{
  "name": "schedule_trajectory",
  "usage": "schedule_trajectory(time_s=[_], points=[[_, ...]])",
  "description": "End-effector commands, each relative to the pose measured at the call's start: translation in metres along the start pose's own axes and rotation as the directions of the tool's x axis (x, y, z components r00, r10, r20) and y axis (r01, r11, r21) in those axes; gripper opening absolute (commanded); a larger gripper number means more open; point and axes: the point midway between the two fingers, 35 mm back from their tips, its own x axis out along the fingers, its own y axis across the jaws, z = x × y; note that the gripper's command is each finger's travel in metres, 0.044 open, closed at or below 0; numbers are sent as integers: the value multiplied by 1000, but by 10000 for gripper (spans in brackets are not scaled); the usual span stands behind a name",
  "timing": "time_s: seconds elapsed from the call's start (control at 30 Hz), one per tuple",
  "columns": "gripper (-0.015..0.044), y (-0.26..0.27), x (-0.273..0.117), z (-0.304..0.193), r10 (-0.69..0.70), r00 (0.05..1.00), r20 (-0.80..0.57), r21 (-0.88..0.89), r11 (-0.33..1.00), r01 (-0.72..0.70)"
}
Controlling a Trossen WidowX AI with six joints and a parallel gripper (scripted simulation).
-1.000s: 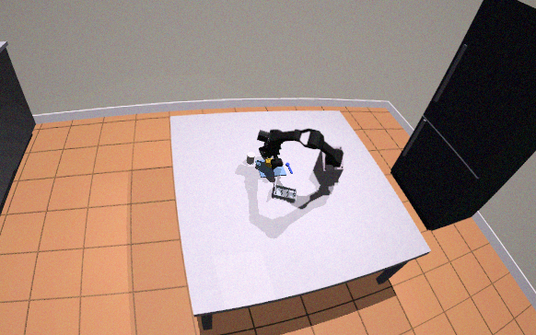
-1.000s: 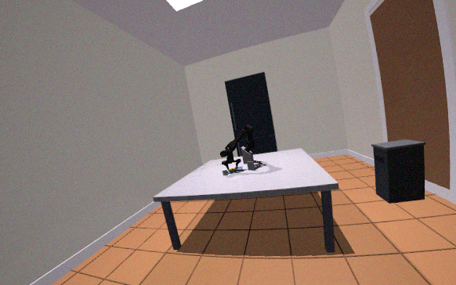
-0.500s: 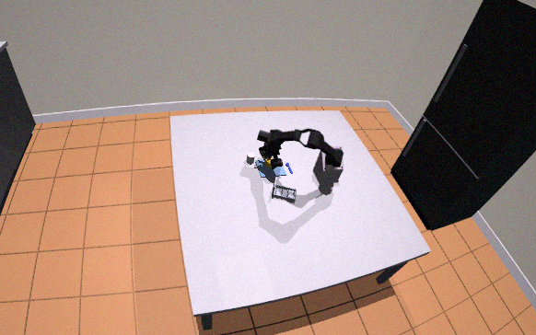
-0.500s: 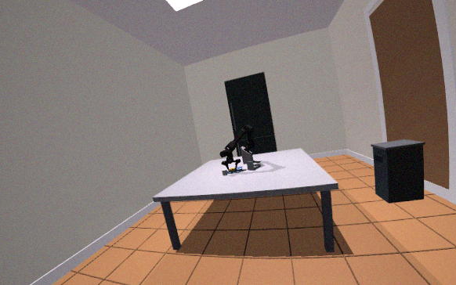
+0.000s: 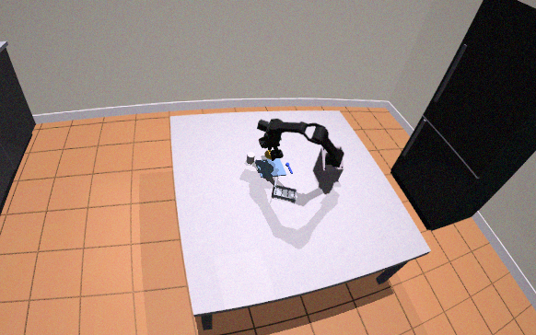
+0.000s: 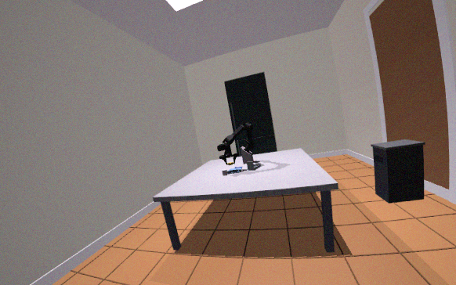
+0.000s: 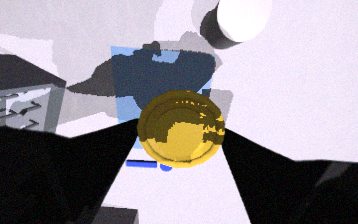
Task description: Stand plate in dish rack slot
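The yellow plate [image 7: 181, 128] is seen at the centre of the wrist frame, round, with a raised rim and a shallow well; its upper left half is darkened by shadow and its lower right is bright. It is grasped by the gripper [image 7: 180, 135], whose two black fingers close on its left and right edges. Its upper rim is seen in front of the blue mat [image 7: 130, 100], and whether it rests on the mat or is lifted clear cannot be told from this view. In the top view only a small yellow speck of the plate [image 5: 270, 155] is made out under the gripper [image 5: 271, 153], the rest being hidden by the arm.

Most of the mat is covered by the arm's dark shadow. A blue utensil [image 7: 147, 164] is partly hidden beneath the plate's lower edge, only a short bar and rounded end being visible. A white cup [image 7: 240, 19] is cut off by the upper edge of the wrist frame, right of centre. The dish rack [image 7: 22, 102] lies at the left of the frame, partly behind the left finger, its rails being blurred. In the top view the rack [image 5: 285, 193] is seen below the mat on the white table [image 5: 228, 239].
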Motion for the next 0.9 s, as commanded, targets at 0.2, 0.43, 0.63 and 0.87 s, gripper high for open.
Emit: schedule_trajectory(time_s=[0.2, 0.43, 0.63, 0.87], points=[[0, -3, -64, 2, -7, 1000, 3, -6, 1000, 7], [0, -3, -99, 1, -3, 1000, 3, -7, 1000, 3], [0, -1, -111, 0, -2, 1000, 2, -2, 1000, 2], [0, 34, -118, 0, -6, 1000, 2, 216, 976, 6]])
